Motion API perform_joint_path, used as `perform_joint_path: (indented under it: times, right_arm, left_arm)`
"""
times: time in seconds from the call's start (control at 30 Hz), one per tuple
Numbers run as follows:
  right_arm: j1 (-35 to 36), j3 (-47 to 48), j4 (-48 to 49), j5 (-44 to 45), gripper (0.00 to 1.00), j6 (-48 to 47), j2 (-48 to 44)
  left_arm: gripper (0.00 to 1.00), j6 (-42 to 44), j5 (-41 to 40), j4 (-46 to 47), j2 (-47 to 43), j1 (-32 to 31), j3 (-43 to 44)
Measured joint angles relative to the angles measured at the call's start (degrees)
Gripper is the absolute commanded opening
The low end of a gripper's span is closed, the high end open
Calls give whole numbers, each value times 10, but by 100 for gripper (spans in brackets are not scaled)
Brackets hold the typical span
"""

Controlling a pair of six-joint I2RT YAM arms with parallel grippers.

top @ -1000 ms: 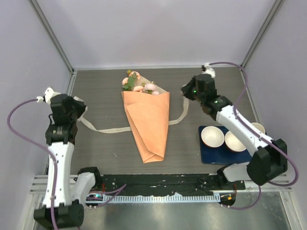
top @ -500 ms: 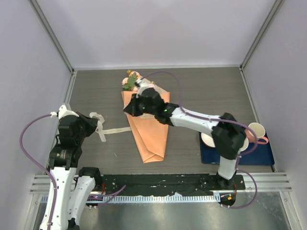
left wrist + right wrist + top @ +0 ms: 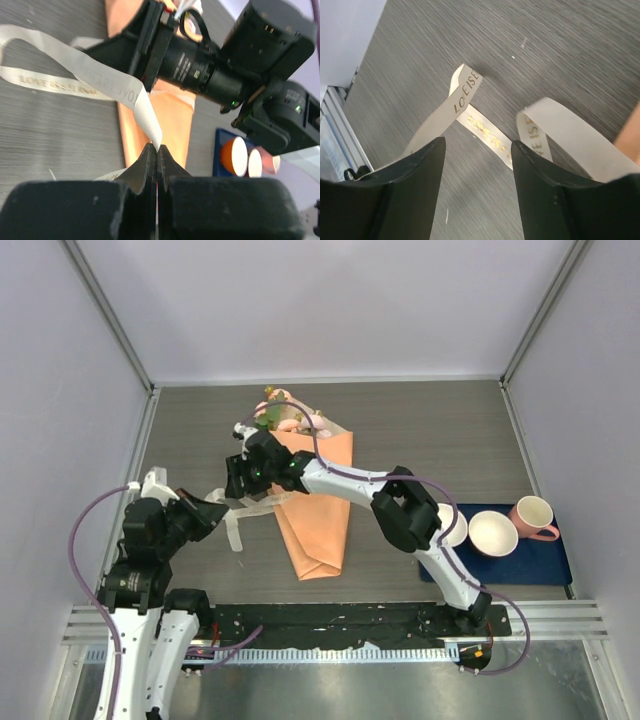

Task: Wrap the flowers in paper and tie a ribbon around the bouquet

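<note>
Left of the bouquet [image 3: 320, 525] | left gripper [image 3: 157, 151] clamped on ribbon [image 3: 100, 76] | right gripper [image 3: 478, 147] apart, holding nothing, over ribbon

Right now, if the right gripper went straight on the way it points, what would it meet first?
Most likely the ribbon: the open right gripper points down at a strand lying flat ahead of it, with the table just beneath. Depth is hard to judge.
</note>
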Motion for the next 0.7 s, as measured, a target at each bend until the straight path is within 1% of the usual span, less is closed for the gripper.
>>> perform_joint_path:
  times: [0.07,0.1,0.13,0.23,0.3,0.4,0.5,0.6,0.7]
  right_arm:
    - [-5,3,-34,8,69,-8,-12]
    - [-8,2,-48,11,74,-11,-23]
    - [-13,-8,-61,12,75,-16,-40]
    - [-39,-79,-94,11,76,-32,-137]
    - [-71,-147,-103,1,78,-48,-224]
    - [-124,-244,-96,-24,82,-83,-347]
    - [-166,-357,-58,-52,84,-114,-460]
    - [-154,-453,-9,-108,84,-122,-530]
    - [-135,-517,43,-157,84,-120,-556]
  left_arm:
    - [0,-3,40,8,16,0,0]
    - [0,-7,62,16,27,0,0]
    - [0,-11,83,26,37,0,0]
    - [0,-21,131,52,69,-10,4]
    - [0,-29,142,70,93,-31,13]
    - [0,-36,141,102,142,-99,43]
    - [0,-45,131,150,198,-173,62]
    - [0,-52,125,177,257,-220,76]
    - [0,-56,123,195,324,-244,91]
